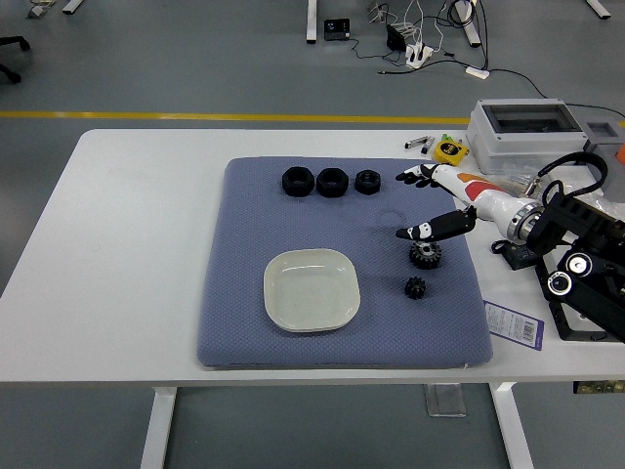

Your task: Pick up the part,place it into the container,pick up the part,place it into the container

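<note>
A white table [117,244] stands on a grey-green workshop floor [195,59], its near edge running along the bottom of the head view and its two white legs dropping below. A blue-grey quilted mat [244,225] covers the middle of the tabletop. Nearest on the mat, at about 6 o'clock from its centre, sits a pale square dish with rounded corners [312,289], lying flat with nothing in it. At roughly 4 o'clock, a small black gear [415,287] rests apart from the dish; just beyond it lies a larger black gear [425,255]. A purple-printed card [516,322] lies on the bare table off the mat's near right corner. The robot's right hand [441,202], white with black fingertips and orange patches, reaches in from 3 o'clock over the mat's right edge, its fingers spread wide and holding nothing; the thumb [430,231] points left just above the larger gear, though whether it touches cannot be told. The black arm [576,254] behind it fills the right edge. Farther back, at 12 o'clock, three black ring-shaped parts [331,182] stand in a row close together. Beyond the mat's far right corner are a small yellow object [450,150] and a grey box with a clear lid [527,127]. A yellow line [195,116] crosses the floor behind the table, and cables and a power strip [420,49] trail among furniture legs at the top.
</note>
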